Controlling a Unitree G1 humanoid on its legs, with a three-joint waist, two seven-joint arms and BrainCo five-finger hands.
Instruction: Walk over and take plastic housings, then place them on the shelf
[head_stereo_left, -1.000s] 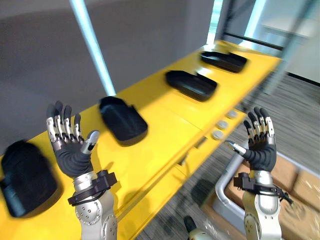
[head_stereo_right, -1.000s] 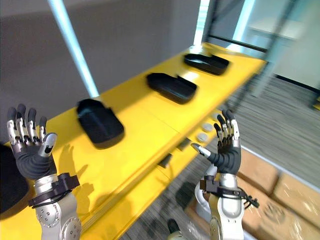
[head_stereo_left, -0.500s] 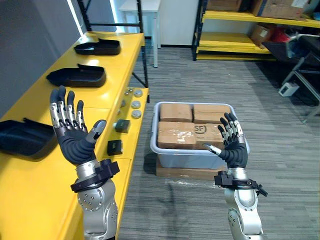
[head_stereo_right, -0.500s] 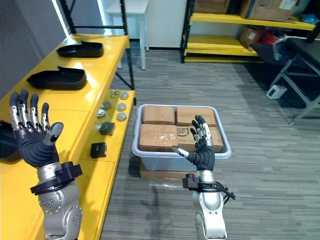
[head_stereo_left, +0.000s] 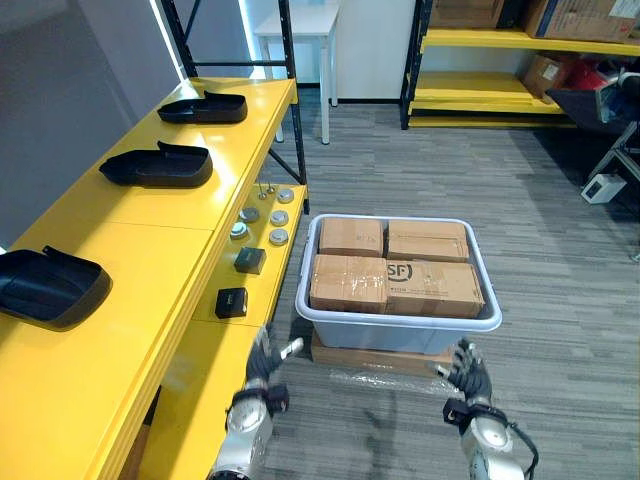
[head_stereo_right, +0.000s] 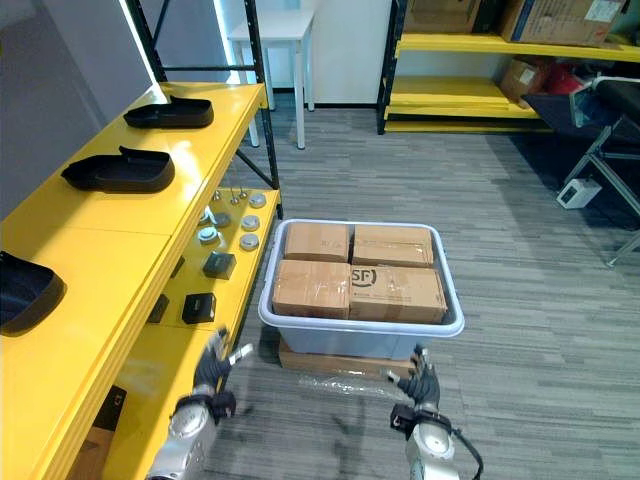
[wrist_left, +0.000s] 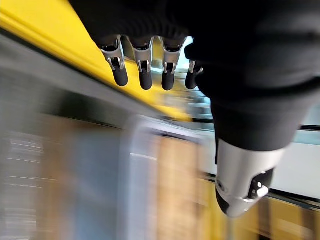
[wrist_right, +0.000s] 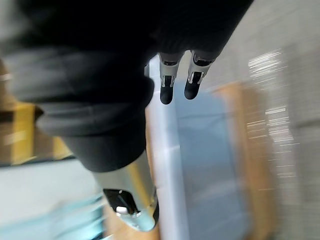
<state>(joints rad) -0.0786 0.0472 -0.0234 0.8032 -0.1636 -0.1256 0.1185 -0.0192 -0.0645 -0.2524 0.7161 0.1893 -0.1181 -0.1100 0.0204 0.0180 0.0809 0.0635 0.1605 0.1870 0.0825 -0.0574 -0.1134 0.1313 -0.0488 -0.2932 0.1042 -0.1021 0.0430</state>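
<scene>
Three plastic housings lie on the yellow bench (head_stereo_left: 150, 250), spaced in a row along its length. One (head_stereo_left: 202, 107) is near the far end, one (head_stereo_left: 158, 166) is midway, and the nearest (head_stereo_left: 45, 287) is by the view's left edge. Each is a glossy black, shoe-shaped shell lying hollow side up. Its long axis runs across the bench, with the blunt rounded end toward the front edge and the thinner end toward the wall. The nearest one is cut off by the frame, so its wall end is probably the same, though that cannot be confirmed.

On the bench's lower front ledge sit what look like five round silver knobs (head_stereo_left: 279, 217) and two small black blocks (head_stereo_left: 231, 302).

On the floor beside the bench stands one grey tub (head_stereo_left: 400, 320) holding four taped cardboard boxes (head_stereo_left: 347, 283) in two rows of two.

The left hand (head_stereo_left: 263, 362) and the right hand (head_stereo_left: 468, 370) both hang low over the floor, well apart from the housings, one on either side of the tub's near rim. Each is empty, with fingers (wrist_left: 145, 75) straight and spread and thumb apart, as the right hand's fingers (wrist_right: 167, 90) also show.
</scene>
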